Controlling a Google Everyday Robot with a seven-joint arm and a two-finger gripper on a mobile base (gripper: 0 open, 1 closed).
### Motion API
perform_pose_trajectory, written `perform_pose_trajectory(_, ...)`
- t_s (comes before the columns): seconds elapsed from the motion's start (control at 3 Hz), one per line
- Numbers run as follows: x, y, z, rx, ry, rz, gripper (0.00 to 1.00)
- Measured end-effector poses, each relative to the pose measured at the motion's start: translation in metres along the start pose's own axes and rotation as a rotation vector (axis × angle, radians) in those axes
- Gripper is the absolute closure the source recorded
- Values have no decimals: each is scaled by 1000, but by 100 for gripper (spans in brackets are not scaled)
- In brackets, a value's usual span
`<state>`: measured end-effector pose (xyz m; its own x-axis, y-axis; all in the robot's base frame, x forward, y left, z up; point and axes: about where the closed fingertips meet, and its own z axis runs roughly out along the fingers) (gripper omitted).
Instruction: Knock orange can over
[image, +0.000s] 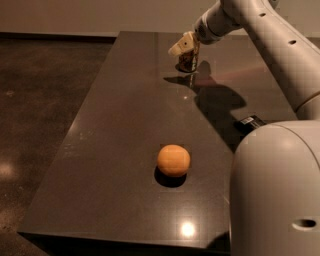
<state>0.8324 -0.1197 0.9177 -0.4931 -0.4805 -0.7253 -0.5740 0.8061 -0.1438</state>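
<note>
A round orange fruit (173, 160) lies near the front of the dark table (115, 150). Farther back on the right is a small black object (249, 121). At the far end, the gripper (184, 45) hangs right over the orange can (187, 62); its opening cannot be told.

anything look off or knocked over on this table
Nothing stands out. The orange can stands at the far end of the table, not visibly tipped, with the hand right at its top. An orange fruit sits mid-table and a dark flat object lies near the right edge. No spills.
</note>
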Motion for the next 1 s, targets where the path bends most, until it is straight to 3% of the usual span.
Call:
perform_pose_trajectory(0.33, 0, -6, 6, -11, 1, 14, 15)
perform_pose_trajectory(1.0, -3, -5, -2, -48, -16, 12, 61)
